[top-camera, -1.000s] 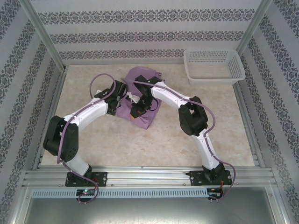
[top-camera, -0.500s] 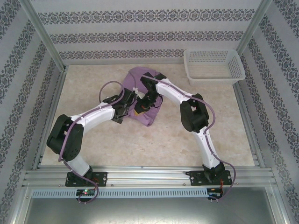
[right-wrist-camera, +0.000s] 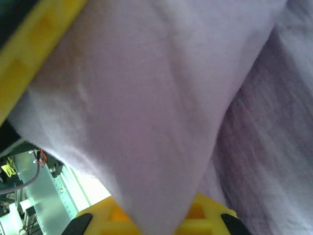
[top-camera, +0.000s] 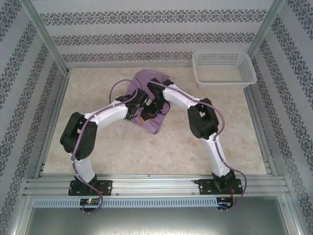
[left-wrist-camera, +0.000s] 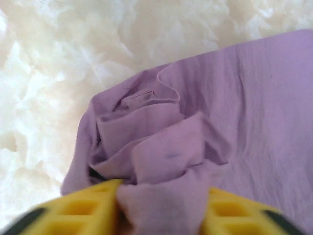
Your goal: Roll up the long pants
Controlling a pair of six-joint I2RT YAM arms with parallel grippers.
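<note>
The long pants (top-camera: 146,78) lie bunched in a lilac heap at the middle back of the table. Both grippers meet over the heap. My left gripper (top-camera: 139,102) comes in from the left, and in the left wrist view its yellow fingers (left-wrist-camera: 83,211) pinch a thick fold of the pants (left-wrist-camera: 161,161) between them. My right gripper (top-camera: 154,105) comes in from the right. In the right wrist view it (right-wrist-camera: 159,223) is shut on a lifted flap of the pants (right-wrist-camera: 146,98), which hangs down in front of the lens.
A white mesh basket (top-camera: 224,68) stands at the back right corner. Metal frame posts and patterned walls enclose the marbled table (top-camera: 98,142). Open tabletop lies in front of the heap and to its left.
My left arm has swung right onto the heap and its jaws have closed on a fold. The right gripper has stayed shut on the fabric, shifting slightly toward the back.
</note>
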